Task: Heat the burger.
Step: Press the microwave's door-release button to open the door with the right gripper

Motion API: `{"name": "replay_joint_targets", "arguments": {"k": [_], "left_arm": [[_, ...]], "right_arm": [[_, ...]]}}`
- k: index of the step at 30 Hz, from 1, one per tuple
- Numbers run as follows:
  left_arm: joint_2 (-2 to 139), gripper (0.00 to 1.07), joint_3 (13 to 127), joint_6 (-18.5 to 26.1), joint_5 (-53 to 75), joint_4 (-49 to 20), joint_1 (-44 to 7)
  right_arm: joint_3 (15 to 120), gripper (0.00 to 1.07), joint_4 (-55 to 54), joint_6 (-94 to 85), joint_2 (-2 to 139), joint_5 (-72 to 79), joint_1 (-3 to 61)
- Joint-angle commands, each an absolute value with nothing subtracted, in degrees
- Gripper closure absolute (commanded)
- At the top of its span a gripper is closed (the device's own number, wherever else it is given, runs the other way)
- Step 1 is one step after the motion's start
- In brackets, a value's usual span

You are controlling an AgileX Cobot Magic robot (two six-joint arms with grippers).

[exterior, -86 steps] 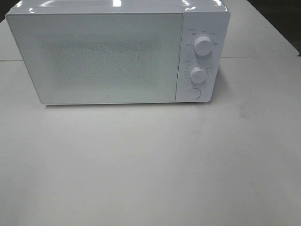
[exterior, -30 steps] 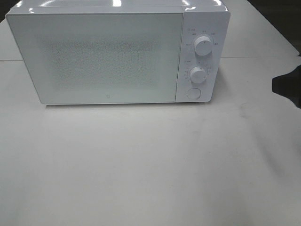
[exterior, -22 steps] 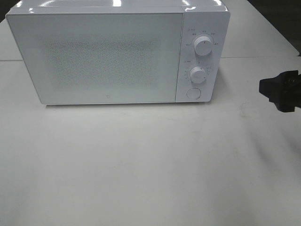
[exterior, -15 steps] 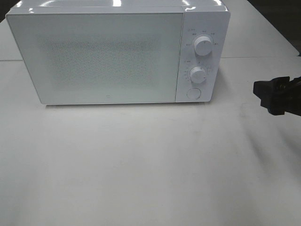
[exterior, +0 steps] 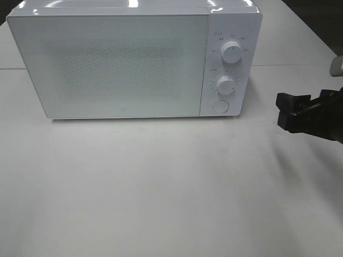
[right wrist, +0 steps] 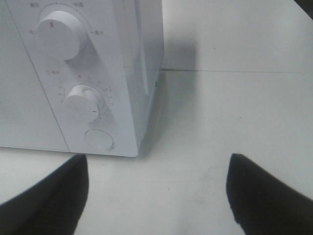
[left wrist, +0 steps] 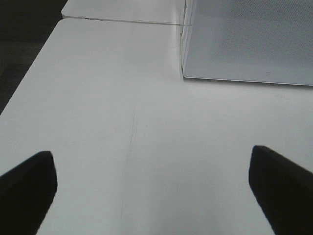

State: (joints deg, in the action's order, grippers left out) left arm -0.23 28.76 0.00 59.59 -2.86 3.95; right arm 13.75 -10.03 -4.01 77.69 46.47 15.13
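Evidently idle, the left gripper (left wrist: 155, 193) hangs wide and empty above the table (left wrist: 112, 112), while the right gripper (right wrist: 156, 196), jaws parted on nothing, faces the round button (right wrist: 99, 139) of the closed microwave (exterior: 123, 64), likely to pop it open; the burger shows nowhere.

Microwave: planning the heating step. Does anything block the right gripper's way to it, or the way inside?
Only bare table lies between the right gripper and the microwave. Its shut door blocks the inside. No burger is visible.
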Motion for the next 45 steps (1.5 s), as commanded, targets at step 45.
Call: {"name": "replay_joint_targets", "arguments": {"k": [45], "left_arm": [[-1.6,0.07,28.5,0.3,59.2,-2.7,4.2]], "right_arm": [[24.5,0.33,-46.4,-12.4,100.4,65.1,45.7]]}}
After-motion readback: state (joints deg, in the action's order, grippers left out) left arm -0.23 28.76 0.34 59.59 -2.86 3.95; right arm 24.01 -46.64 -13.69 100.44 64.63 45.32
